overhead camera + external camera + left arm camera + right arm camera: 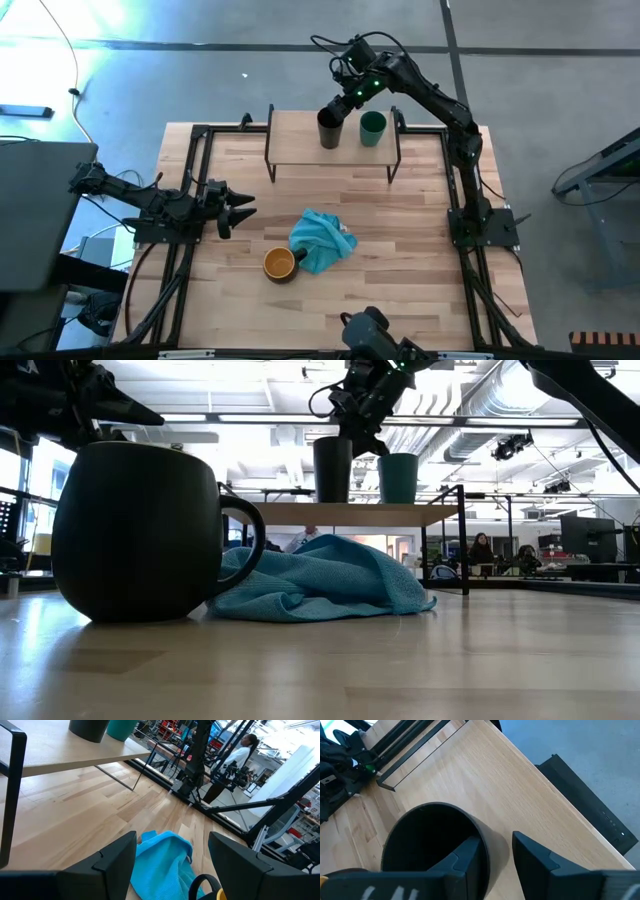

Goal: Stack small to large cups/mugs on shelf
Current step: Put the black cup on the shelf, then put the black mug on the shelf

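On the shelf at the table's far side, a black cup and a green cup stand upright side by side on their bases. My right gripper is open and comes down over the black cup's rim, one finger inside and one outside. The dark mug with the yellow-orange inside stands upright on the table near the front, beside a teal cloth. My left gripper waits open at the table's left. My right gripper straddles the black cup's wall on its right-hand side, slanting down from above. Bare shelf wood shows between the outer finger and the wall. Whether the inner finger touches the wall, I cannot tell. The cup stands on the shelf.
The teal cloth lies crumpled against the mug's handle. Black metal frames run along the table's left and right sides. Bare table top lies between the shelf and the cloth. People show in the room beyond the table.
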`<state>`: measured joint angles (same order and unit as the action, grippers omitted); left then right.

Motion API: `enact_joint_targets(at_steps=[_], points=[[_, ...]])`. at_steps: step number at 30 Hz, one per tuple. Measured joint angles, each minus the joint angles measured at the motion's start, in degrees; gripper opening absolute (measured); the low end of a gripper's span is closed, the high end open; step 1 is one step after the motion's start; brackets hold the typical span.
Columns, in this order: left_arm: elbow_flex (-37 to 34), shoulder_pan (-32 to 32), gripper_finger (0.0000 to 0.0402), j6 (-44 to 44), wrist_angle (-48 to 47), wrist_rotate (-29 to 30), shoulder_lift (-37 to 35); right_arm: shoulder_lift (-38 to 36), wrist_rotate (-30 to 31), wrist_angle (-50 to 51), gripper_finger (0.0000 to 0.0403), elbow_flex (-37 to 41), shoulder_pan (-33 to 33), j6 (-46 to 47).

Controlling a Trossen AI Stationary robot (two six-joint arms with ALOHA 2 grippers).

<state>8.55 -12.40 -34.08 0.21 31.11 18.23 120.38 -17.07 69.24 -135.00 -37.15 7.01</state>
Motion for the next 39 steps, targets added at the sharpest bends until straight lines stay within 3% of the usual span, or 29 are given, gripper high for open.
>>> enact_joint_targets(at_steps=[11, 21, 30, 39], points=[[0.0, 0.0, 0.0237, -0.8, 0.0, 0.0, 0.0, -0.4, 0.0, -0.1, 0.0103, 0.0, 0.0, -0.1], [0.0, 0.0, 0.0237, -0.8, 0.0, 0.0, 0.0, -5.4, 0.1, 1.0, 0.0103, 0.0, -0.5, -0.9], [0.0, 0.0, 0.0237, -1.5, 0.0, 0.0, 0.0, -14.3, 0.1, 2.2, 0.0103, 0.0, -0.8, -3.5], [0.0, 0.0, 0.0237, -2.2, 0.1, 0.0, 0.0, -26.4, 0.4, 4.9, 0.0103, 0.0, -1.5, -14.5]])
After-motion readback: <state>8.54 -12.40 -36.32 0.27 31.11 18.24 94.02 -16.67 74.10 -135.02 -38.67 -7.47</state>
